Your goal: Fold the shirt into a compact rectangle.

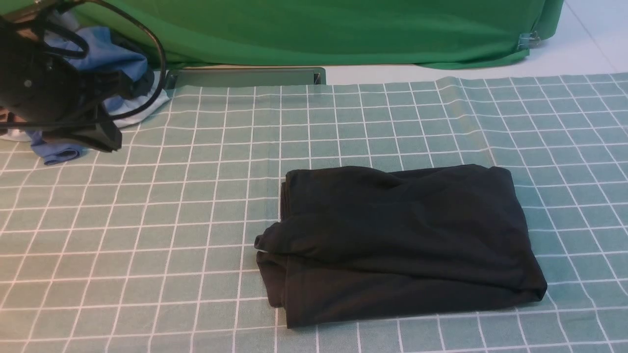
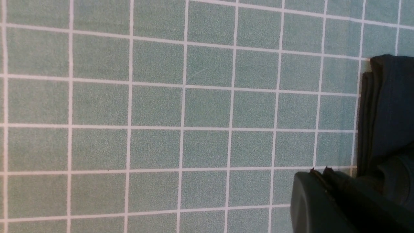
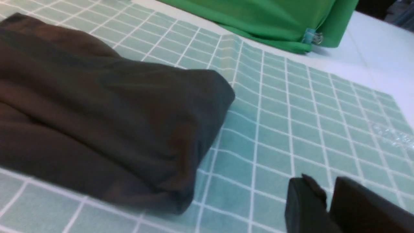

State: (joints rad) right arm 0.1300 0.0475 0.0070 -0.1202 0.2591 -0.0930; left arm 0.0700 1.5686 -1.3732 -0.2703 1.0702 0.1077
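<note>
On checked cloth (image 1: 147, 220): shirt (image 1: 402, 240) folded (rough rectangle); left gripper (image 2: 318, 173) closed, empty; right gripper (image 3: 330, 191) slightly parted, empty.

Plain black shirt (image 1: 397, 240) at lower centre; mint-green tablecloth (image 1: 147, 220) gridded with thin white lines; bright green cloth (image 1: 319, 29) along the top; blue and white garments (image 1: 117, 73) upper left

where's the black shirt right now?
Front view: the shirt lies folded on the checked tablecloth, right of centre, near the front edge, well clear of the blue and white garments at far left.

Checked tablecloth (image 1: 147, 220) carries folded shirt (image 1: 397, 240) — perhaps blue-white garments (image 1: 117, 63) too.
</note>
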